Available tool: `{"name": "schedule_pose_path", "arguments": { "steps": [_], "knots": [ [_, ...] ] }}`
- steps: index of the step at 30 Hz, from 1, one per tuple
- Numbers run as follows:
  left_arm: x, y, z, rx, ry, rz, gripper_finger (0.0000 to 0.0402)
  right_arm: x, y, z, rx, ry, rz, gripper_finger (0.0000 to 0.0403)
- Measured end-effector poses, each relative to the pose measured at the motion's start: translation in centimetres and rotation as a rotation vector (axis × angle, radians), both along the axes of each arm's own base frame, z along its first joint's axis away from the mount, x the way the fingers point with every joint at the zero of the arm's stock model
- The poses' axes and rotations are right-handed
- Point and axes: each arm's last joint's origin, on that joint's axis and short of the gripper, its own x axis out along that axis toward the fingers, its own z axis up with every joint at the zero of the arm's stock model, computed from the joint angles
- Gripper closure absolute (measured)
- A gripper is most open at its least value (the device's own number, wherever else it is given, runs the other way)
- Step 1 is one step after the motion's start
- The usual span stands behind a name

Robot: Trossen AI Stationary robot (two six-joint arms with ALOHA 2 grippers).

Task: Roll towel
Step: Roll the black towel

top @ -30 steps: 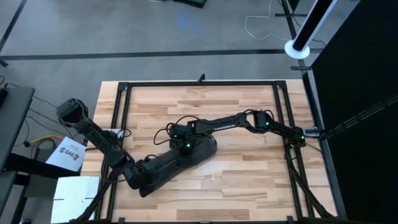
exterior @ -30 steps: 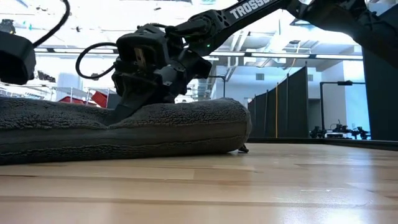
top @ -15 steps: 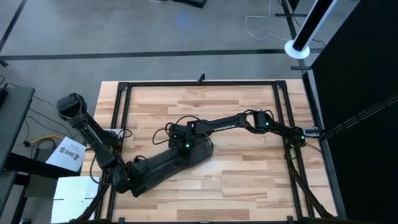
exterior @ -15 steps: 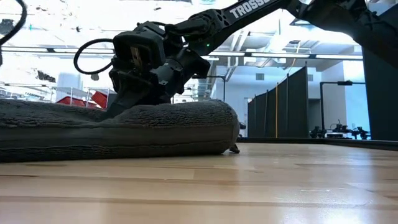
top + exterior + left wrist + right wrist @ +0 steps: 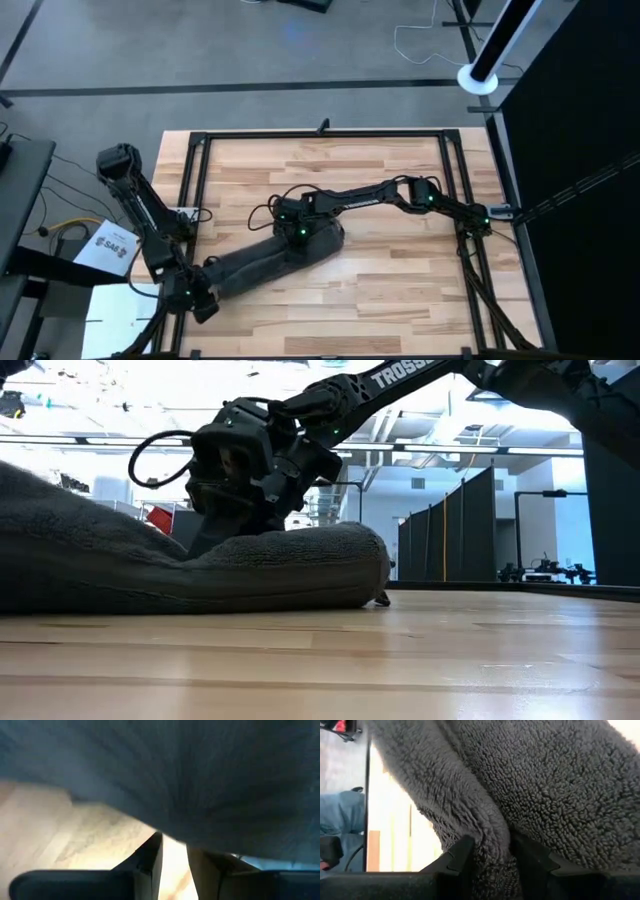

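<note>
The dark grey towel (image 5: 262, 262) lies as a long thick bundle slanting across the wooden table, from near the left front to the middle. It also shows in the low view (image 5: 260, 565). My left gripper (image 5: 197, 297) is at the towel's near-left end, shut on it. My right gripper (image 5: 299, 233) is on top of the towel near its far-right end, shut on a ridge of the cloth; in the low view it comes down from above (image 5: 215, 530). The white tag does not show. My left gripper holds the towel's near-left end (image 5: 175, 832) at its fingertips (image 5: 152, 857); the cloth hides how many layers. That end stands raised above the table (image 5: 40, 510), while the rest lies on the wood. My right gripper pinches a raised fold of the towel (image 5: 492, 837) between its two fingers (image 5: 462, 852), on the bundle's top side near its far-right end. The fingers come from above, slanting down. The towel under them rests on the table (image 5: 330, 575).
A black metal frame (image 5: 320, 133) runs round the table. White papers (image 5: 112, 250) lie on a side surface past the left edge. Bare wood lies to the right (image 5: 400, 270) and far side of the towel. A dark partition stands at the right.
My left gripper has gone toward the table's near-left corner with the towel's end, drawing the bundle out longer and thinner. That end has risen off the table. The towel's far-right end has slid a little toward the left.
</note>
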Motion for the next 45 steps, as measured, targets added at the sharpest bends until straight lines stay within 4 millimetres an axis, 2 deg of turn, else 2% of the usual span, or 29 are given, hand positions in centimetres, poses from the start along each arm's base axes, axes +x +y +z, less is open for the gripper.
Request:
{"name": "schedule_pose_path", "arguments": {
  "steps": [4,7,12,17,20,25,29,40,45],
  "knots": [
    [0.0,-0.3,0.6,-0.023,-0.002,0.008,0.0329,-0.1,0.0,0.0,-0.026,0.0,0.01,0.0297],
    [0.5,-0.7,1.8,-0.093,0.009,0.069,0.0329,-0.1,0.0,0.0,-0.026,0.0,0.011,0.0297],
    [1.7,-2.6,7.3,-0.334,-0.099,0.122,0.0329,-0.1,0.1,0.0,-0.027,-0.001,0.012,0.0297],
    [2.6,-3.4,10.0,-0.322,-0.366,0.243,0.0339,0.0,0.0,0.0,-0.027,-0.005,0.012,0.0297],
    [3.2,-2.7,8.9,-0.134,-0.479,0.355,0.0357,0.0,0.0,0.0,-0.026,-0.007,0.011,0.0297],
    [4.5,-1.1,6.7,0.075,-0.447,0.481,0.0387,0.0,-0.1,0.0,-0.024,-0.007,0.01,0.0297],
    [4.9,-0.7,5.8,0.107,-0.426,0.512,0.04,0.0,-0.1,0.0,-0.023,-0.008,0.01,0.0297],
    [4.2,0.7,3.6,0.288,-0.304,0.658,0.0402,0.0,-0.1,0.0,-0.023,-0.009,0.009,0.0297],
    [3.9,0.8,2.6,0.343,-0.206,0.654,0.0401,0.0,-0.1,0.0,-0.022,-0.01,0.008,0.0297]
  ]
}}
